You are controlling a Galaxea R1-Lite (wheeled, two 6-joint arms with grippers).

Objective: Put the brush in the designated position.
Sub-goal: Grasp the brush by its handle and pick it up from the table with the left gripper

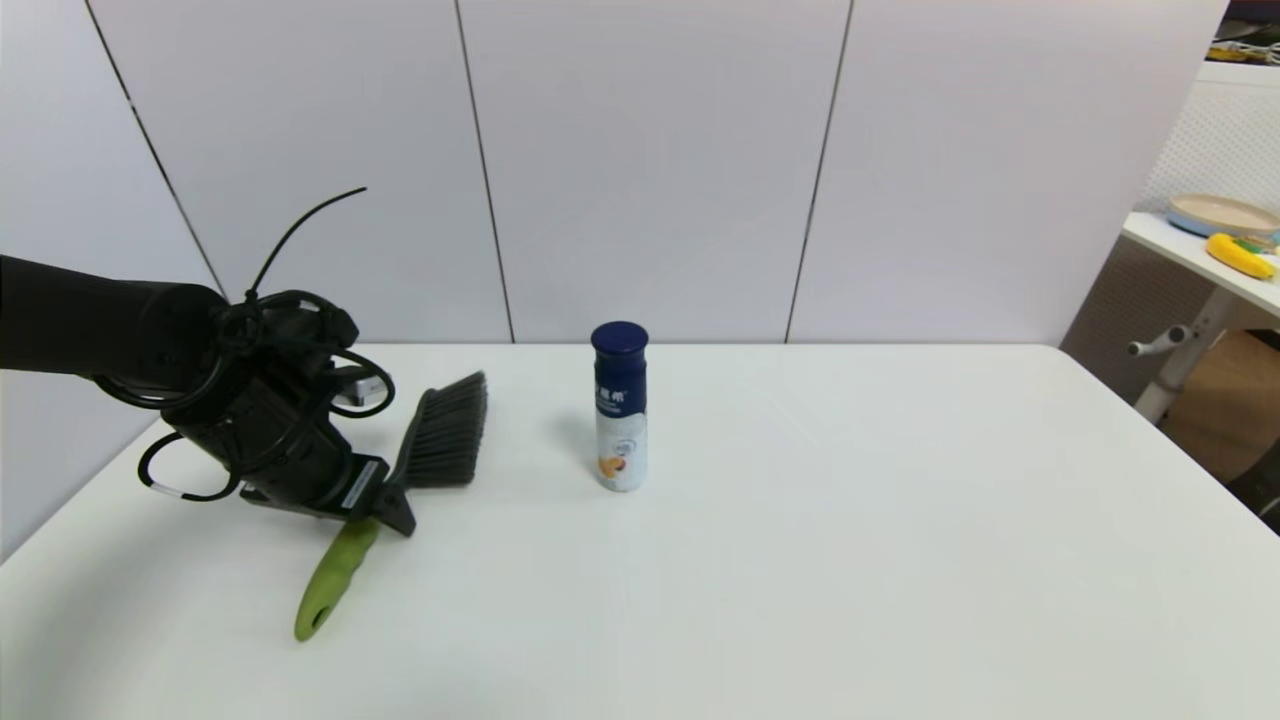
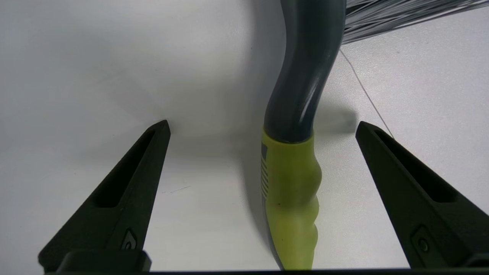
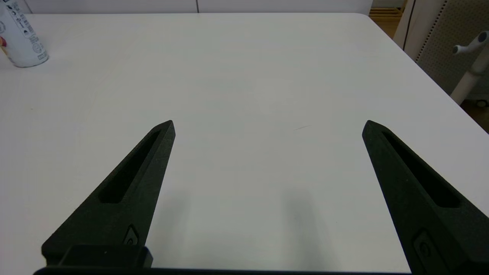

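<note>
Head camera looks down across the table; left wrist camera sits close above the brush, also in head view.

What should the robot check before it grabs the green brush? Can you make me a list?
1. Left claw open wide enough for the brush: ok, a finger stands on each side of it.
2. Fingers clear of the handle: ok, a gap shows on both sides.
3. Claw lined up over the spot where green handle meets grey neck: ok.
4. Brush lying on the table: ok in the head view.
5. Bottle out of the way: ok, it stands upright, apart from the bristles.
6. Right claw out of the way: ok, open over bare table, off to the side.
</note>
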